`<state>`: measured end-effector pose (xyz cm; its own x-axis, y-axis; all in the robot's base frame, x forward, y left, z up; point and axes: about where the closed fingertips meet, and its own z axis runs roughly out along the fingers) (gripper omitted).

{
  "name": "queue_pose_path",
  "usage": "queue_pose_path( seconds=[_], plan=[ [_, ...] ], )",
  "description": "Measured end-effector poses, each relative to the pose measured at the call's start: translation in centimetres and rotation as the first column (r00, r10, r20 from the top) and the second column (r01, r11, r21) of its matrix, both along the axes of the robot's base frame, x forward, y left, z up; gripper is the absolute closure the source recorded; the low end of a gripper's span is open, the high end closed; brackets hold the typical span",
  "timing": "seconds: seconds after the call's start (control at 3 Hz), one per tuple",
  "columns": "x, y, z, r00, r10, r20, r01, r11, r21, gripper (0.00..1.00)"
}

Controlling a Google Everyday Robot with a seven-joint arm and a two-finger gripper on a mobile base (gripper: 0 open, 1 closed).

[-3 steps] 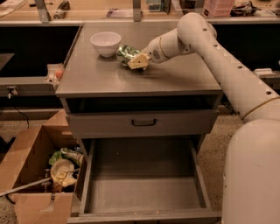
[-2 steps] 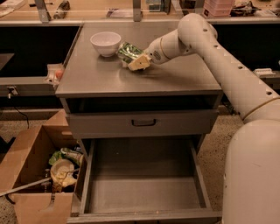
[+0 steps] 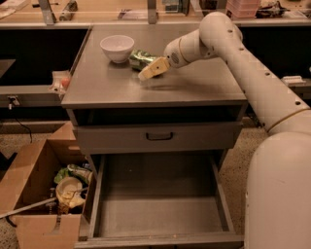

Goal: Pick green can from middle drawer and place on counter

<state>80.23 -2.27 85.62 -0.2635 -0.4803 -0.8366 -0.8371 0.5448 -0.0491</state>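
The green can (image 3: 140, 58) lies on the grey counter (image 3: 194, 85), just right of the white bowl. My gripper (image 3: 151, 70) is low over the counter, right at the can's near right side, with the arm reaching in from the right. Whether it touches the can is not clear. The middle drawer (image 3: 158, 204) is pulled out below, and its grey floor is bare.
A white bowl (image 3: 117, 47) stands on the counter at the back left. A shut drawer front with a black handle (image 3: 159, 136) is above the open drawer. A cardboard box (image 3: 43, 194) of clutter stands on the floor at the left. A tan shelf (image 3: 121, 12) runs behind.
My gripper has opened fully. The green can has stayed where it was, beside the bowl.
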Motion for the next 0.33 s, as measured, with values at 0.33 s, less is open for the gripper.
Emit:
queue_pose_path(
  seconds=[0.33],
  plan=[
    [0.19, 1.48, 5.66, 0.993, 0.066, 0.098, -0.07, 0.997, 0.044, 0.0]
  ],
)
